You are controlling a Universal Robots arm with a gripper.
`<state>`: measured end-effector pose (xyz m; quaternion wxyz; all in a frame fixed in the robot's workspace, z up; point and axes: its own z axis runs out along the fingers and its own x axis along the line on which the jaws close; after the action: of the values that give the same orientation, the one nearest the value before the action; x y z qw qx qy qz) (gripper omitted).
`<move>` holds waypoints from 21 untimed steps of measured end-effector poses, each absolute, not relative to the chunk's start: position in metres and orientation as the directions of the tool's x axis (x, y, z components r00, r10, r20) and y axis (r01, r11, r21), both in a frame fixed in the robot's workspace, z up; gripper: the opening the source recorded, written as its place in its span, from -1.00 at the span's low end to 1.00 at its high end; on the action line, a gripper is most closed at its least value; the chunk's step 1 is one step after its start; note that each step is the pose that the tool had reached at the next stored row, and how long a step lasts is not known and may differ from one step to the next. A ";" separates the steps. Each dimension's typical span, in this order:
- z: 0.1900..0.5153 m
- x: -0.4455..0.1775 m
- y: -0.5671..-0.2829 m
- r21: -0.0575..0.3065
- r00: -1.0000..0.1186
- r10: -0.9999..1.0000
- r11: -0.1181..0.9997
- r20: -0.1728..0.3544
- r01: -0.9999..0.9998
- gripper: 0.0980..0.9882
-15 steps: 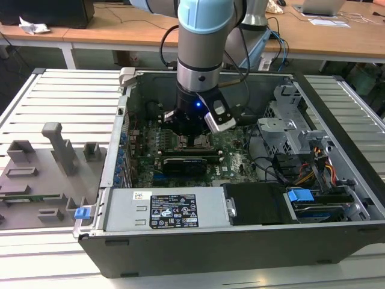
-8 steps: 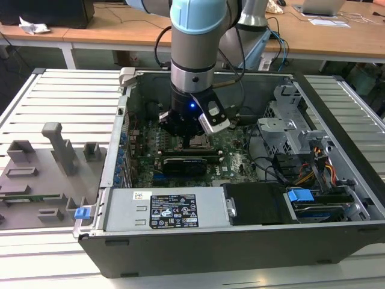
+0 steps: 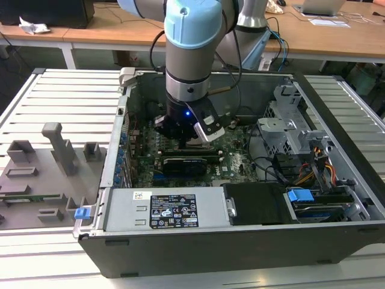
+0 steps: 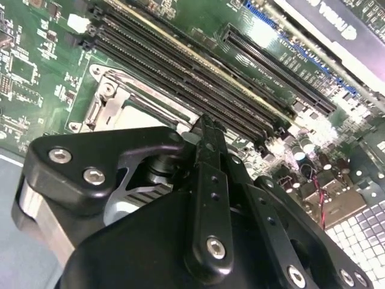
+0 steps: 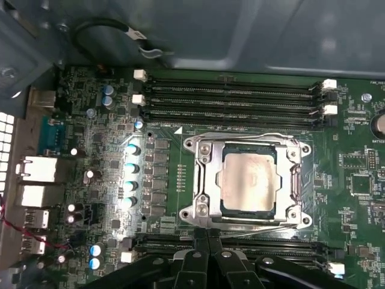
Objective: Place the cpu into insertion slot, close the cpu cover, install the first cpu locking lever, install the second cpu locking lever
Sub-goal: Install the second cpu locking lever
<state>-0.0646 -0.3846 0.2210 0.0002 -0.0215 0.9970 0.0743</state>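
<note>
cpu: the cpu (image 5: pixel 248 182) lies flat in its socket on the green board (image 5: pixel 355 150), metal top up, so it is already seated.
cpu cover: the cpu cover (image 5: pixel 248 142) seems folded down around the chip, framing it.
hand: the hand (image 5: pixel 207 239) hovers just beside the socket's edge, fingers pressed together, grasping nothing, probably to push on a lever.
</note>
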 end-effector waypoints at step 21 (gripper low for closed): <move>0.202 -0.072 -0.390 0.219 -0.999 -0.043 0.975 -0.007 -0.043 -0.98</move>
<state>-0.0722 -0.3902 0.2022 0.0009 -0.0216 0.9937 0.1101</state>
